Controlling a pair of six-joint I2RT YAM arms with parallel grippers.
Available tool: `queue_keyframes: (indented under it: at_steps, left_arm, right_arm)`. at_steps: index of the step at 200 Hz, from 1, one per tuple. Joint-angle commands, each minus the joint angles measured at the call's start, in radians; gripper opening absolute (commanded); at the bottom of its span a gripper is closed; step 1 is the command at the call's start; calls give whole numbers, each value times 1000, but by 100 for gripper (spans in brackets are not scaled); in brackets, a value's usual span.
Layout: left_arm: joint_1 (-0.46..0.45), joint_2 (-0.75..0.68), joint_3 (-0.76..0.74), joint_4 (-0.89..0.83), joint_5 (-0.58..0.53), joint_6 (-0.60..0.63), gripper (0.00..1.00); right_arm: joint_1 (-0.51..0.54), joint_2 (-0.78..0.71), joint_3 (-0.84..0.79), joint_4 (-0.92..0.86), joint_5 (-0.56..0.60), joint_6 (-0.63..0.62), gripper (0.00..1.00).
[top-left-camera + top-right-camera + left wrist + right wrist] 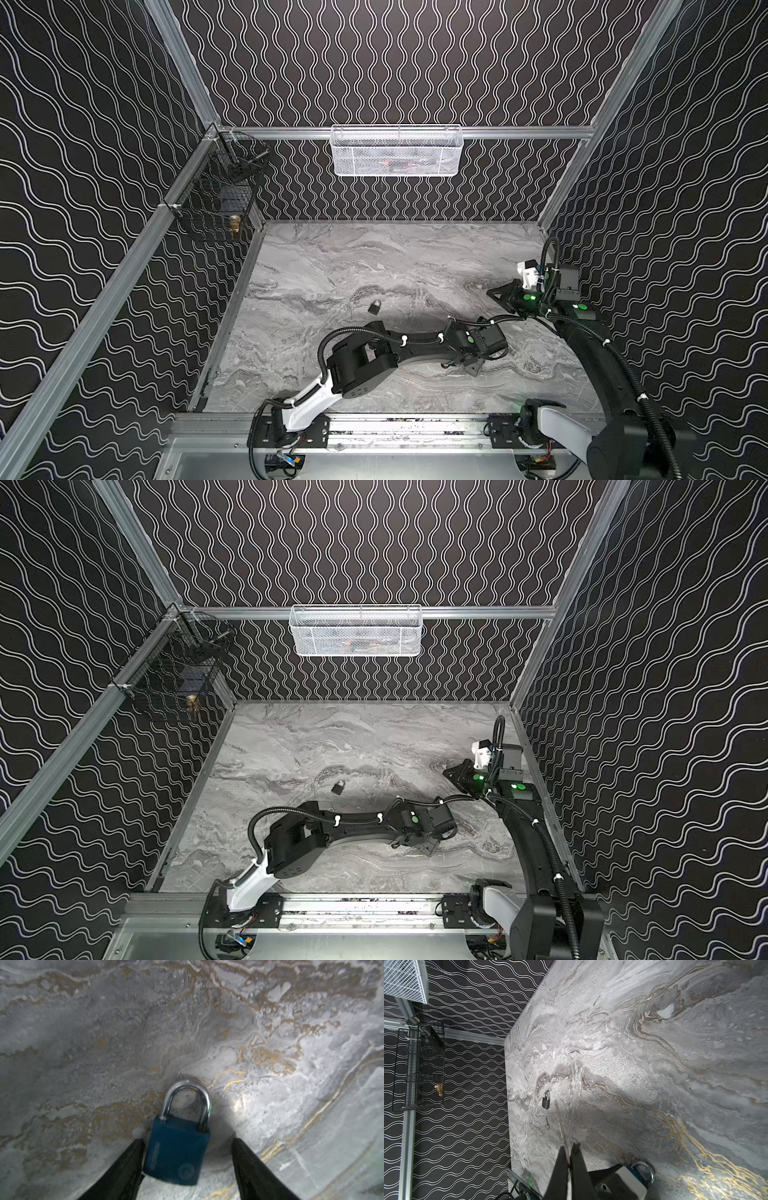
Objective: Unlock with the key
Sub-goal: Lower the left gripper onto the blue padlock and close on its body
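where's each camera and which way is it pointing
top views: high behind the arm bases, facing down over the table; left arm and right arm show
left wrist: on left arm, looking down past left gripper at blue padlock
right wrist: looking across the table past right gripper, shut on key
shared: black padlock, in both top views and right wrist

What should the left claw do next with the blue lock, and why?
Probably close the left gripper on the blue padlock: its body lies between the open jaws, with a gap on one side, so it isn't gripped yet. The right gripper already pinches the key, which will need a steady lock.
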Motion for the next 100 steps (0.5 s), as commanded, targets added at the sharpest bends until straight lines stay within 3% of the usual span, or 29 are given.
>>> queue_keyframes:
  at_steps: [1, 56, 100]
  left_arm:
    - [7, 23, 8, -50, 24, -25, 66]
    - [22, 34, 8, -80, 13, -53, 52]
    - [22, 30, 15, -96, 10, -58, 47]
  right_arm:
    - [2, 0, -4, -6, -35, -6, 0]
    - [2, 1, -5, -11, -46, -13, 0]
    - [2, 1, -5, -11, -56, -10, 0]
